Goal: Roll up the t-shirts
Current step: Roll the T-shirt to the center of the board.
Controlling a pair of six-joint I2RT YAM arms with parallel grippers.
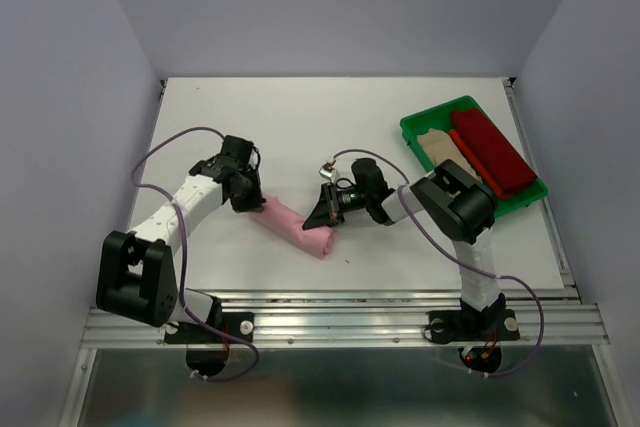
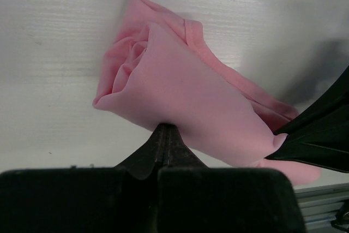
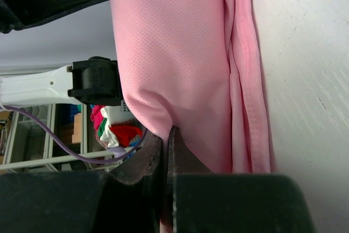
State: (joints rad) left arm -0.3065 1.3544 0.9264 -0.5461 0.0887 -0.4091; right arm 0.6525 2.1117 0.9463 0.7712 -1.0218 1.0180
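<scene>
From above, the pink t-shirt (image 1: pixel 298 227) lies on the white table (image 1: pixel 300 117) as a short, thick roll. It sits toward the near edge and runs slantwise from far-left to near-right. The left gripper (image 1: pixel 248 197) is at its far-left end and the right gripper (image 1: pixel 325 212) at its near-right end. On the far right, the green tray (image 1: pixel 412 130) holds the dark red t-shirt (image 1: pixel 492 152) and the beige t-shirt (image 1: pixel 438 147). Both look like folded or rolled bundles, though which is too small to tell. In the left wrist view, the pink t-shirt (image 2: pixel 185 96) shows its spiral end at the left of the frame. The left gripper (image 2: pixel 165 135) has its jaws pressed together, with the tip touching the near side of the roll. Whether a fold is nipped there cannot be told. The right gripper (image 2: pixel 322 129) shows as a black wedge at the other end. In the right wrist view, the pink t-shirt (image 3: pixel 174 53) fills the middle of the frame, with layered edges along its right side. The cloth puckers where the right gripper (image 3: pixel 168 140) closes, so its jaws appear to pinch a fold of the shirt. By my reading the pink roll is essentially formed. What seems left is to let go and move it to the tray, if that is where it belongs.
</scene>
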